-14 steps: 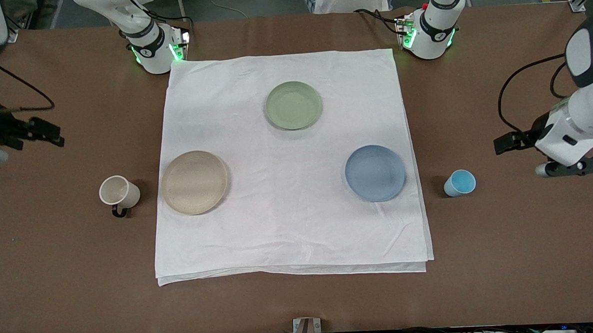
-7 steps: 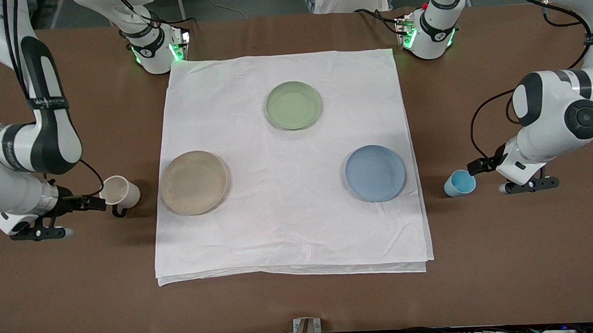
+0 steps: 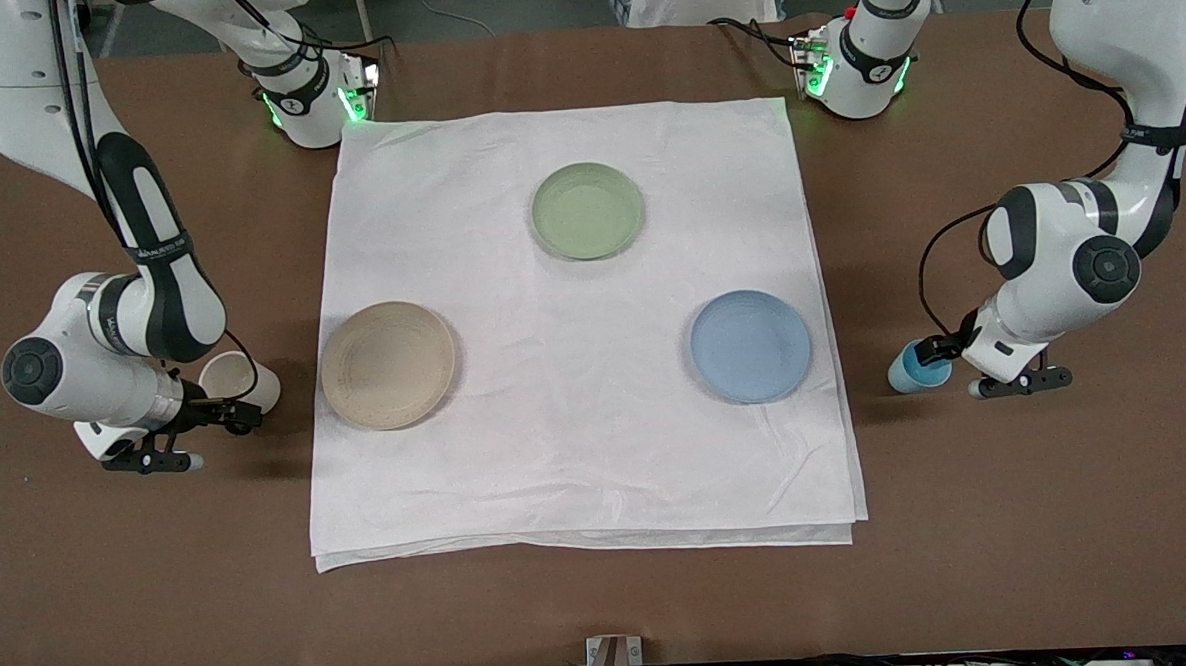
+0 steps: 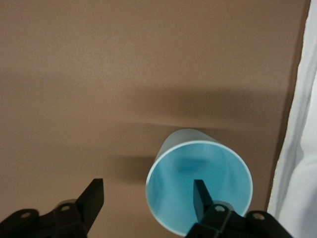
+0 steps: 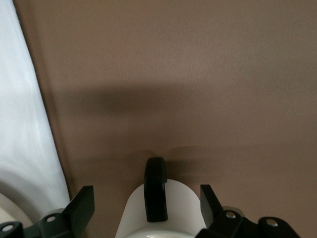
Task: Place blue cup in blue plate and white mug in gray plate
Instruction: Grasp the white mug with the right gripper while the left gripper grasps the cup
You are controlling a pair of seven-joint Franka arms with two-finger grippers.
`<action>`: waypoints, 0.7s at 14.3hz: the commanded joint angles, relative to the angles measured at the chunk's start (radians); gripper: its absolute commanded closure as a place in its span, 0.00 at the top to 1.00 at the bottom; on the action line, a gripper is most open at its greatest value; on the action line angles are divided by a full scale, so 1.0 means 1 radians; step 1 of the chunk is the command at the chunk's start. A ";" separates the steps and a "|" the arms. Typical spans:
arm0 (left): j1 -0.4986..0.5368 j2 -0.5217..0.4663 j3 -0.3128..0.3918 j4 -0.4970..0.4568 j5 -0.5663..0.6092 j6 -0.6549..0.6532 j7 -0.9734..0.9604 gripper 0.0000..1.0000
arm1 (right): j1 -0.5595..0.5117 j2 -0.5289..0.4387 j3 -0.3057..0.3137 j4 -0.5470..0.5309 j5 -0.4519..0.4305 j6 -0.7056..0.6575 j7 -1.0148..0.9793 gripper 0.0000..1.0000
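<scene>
My right gripper (image 3: pixel 224 417) is down at the white mug (image 3: pixel 242 381), which stands upright on the bare brown table (image 3: pixel 142 553) just off the white cloth (image 3: pixel 573 324), at the right arm's end. In the right wrist view the mug (image 5: pixel 163 213) sits between my two fingers (image 5: pixel 81 206) with its black loop handle (image 5: pixel 155 188) turned toward the front camera. The fingers are spread wider than the mug, with a gap on each side, so nothing is gripped.

Next along, on the cloth just beside the mug, is the gray plate (image 3: pixel 387 364), bare. The green plate (image 3: pixel 588 210) lies in the middle of the cloth, farther from the front camera than the other two. The blue plate (image 3: pixel 751 345) sits toward the left arm's end, also bare.

Off the cloth's edge at that end, the blue cup (image 3: pixel 913 369) stands upright on the table, and my left gripper (image 3: pixel 944 353) is at its mouth. In the left wrist view the cup's turquoise opening (image 4: pixel 199 188) faces the camera; one finger (image 4: pixel 200 198) shows in front of that opening and the other stands outside the wall, so the fingers straddle the rim (image 4: pixel 163 158), parted and not clamped.

The table is plain brown, and both arm bases glow green along its edge farthest from the front camera.
</scene>
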 commanded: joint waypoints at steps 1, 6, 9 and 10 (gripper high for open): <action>0.001 0.019 -0.002 0.006 0.016 0.027 -0.008 0.36 | -0.009 -0.018 0.007 -0.025 0.014 -0.028 -0.034 0.37; 0.008 0.018 -0.003 0.015 0.010 0.027 0.005 0.00 | -0.005 -0.026 0.007 0.001 0.014 -0.070 -0.032 0.00; -0.002 -0.029 -0.012 0.029 0.009 0.001 -0.004 0.00 | 0.047 -0.084 0.012 0.054 0.019 -0.238 0.103 0.00; -0.004 -0.051 -0.047 0.029 0.004 -0.022 -0.010 0.00 | 0.087 -0.114 0.015 0.045 0.022 -0.260 0.185 0.00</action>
